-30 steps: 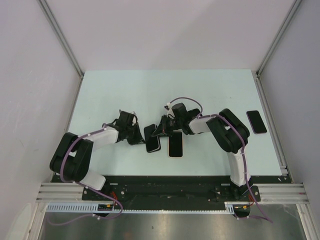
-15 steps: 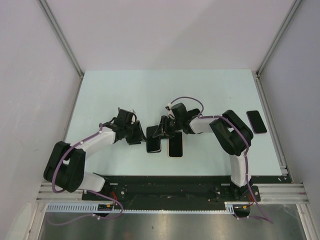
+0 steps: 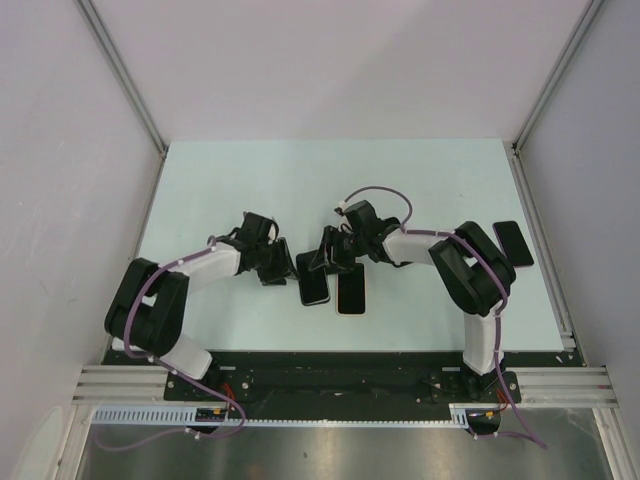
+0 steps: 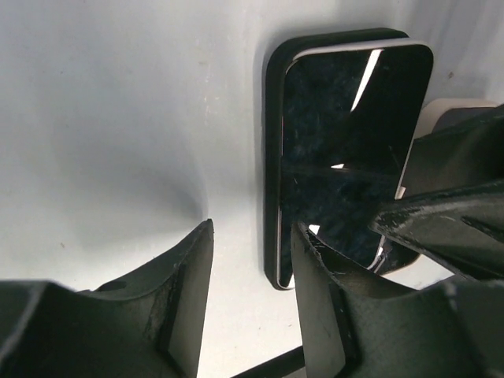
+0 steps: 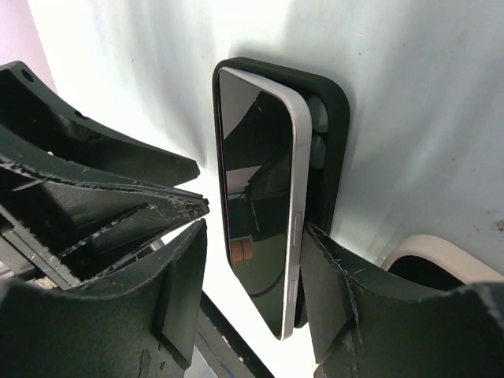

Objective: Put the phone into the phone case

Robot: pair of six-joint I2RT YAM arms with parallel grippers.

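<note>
The phone (image 3: 314,284) lies with its dark screen up, partly seated in the black phone case (image 4: 272,157) and tilted, its silver edge raised above the case wall (image 5: 331,118). In the right wrist view the phone (image 5: 256,205) runs between the spread fingers of my right gripper (image 5: 252,272), which is open. My left gripper (image 4: 250,272) is open at the phone's (image 4: 346,150) near corner, with table and the case's edge between its fingers. In the top view the left gripper (image 3: 282,264) and right gripper (image 3: 326,262) flank the phone from either side.
A second dark phone (image 3: 351,290) lies just right of the cased one, its pale rim (image 5: 441,256) showing beside my right finger. A third phone (image 3: 513,243) rests near the table's right edge. White walls enclose the pale table (image 3: 250,180).
Both grippers have opened from shut. The phone, held tilted between them before, now rests on the case on the table. The left gripper has barely moved.
</note>
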